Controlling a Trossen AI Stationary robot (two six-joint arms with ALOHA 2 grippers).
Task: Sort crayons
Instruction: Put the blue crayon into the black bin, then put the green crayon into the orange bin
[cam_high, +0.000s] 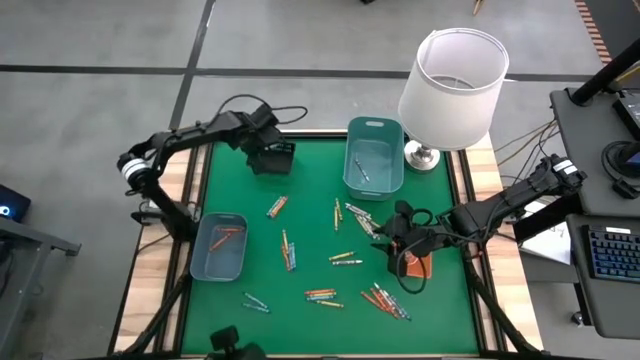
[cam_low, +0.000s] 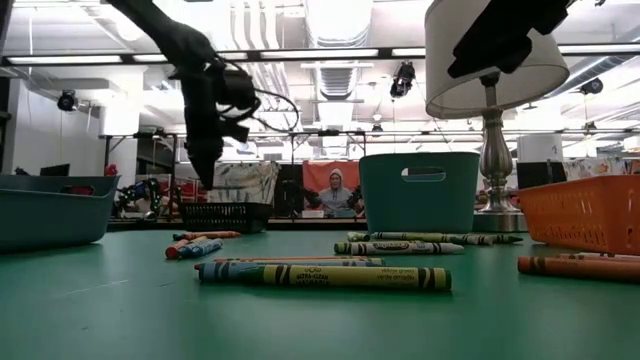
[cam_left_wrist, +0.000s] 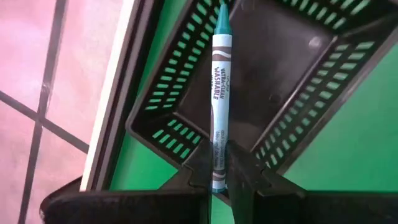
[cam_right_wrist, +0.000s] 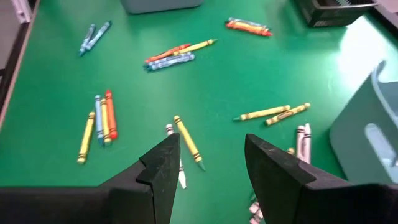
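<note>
Left tool (cam_left_wrist: 217, 177) pinching one teal-tipped crayon (cam_left_wrist: 219, 93) by its blunt end, poised above the black mesh basket (cam_high: 271, 157) at the far left part of the green table (cam_high: 310, 180); crayon upright between the fingers, tip pointing into the basket's dark floor. Right tool (cam_right_wrist: 208, 168) part open, gripping nothing, hanging over the right part of the table near a lone yellow crayon (cam_right_wrist: 188, 142) and a white one beside it. Four containers counted on the table: the black basket, one tall teal bin (cam_high: 374, 155) at the far middle, one shallow grey-blue tray (cam_high: 219, 247) at the near left, one orange basket (cam_low: 590, 212) under the right arm. Inside the grey-blue tray, two orange-red crayons (cam_high: 228, 235); inside the teal bin, one pale crayon, colour hard to tell. Loose crayons scattered in small groups across the middle and near side: a cluster of four, yellow, blue, yellow-orange and red (cam_right_wrist: 99, 121), a pair of yellow ones (cam_right_wrist: 273, 114), a pair of blue ones (cam_right_wrist: 93, 36), a mixed bunch of orange, yellow and blue (cam_right_wrist: 177, 53), and an orange-and-blue bunch (cam_right_wrist: 247, 26) farther off. One white-shaded lamp (cam_high: 452, 85) at the far right corner.
</note>
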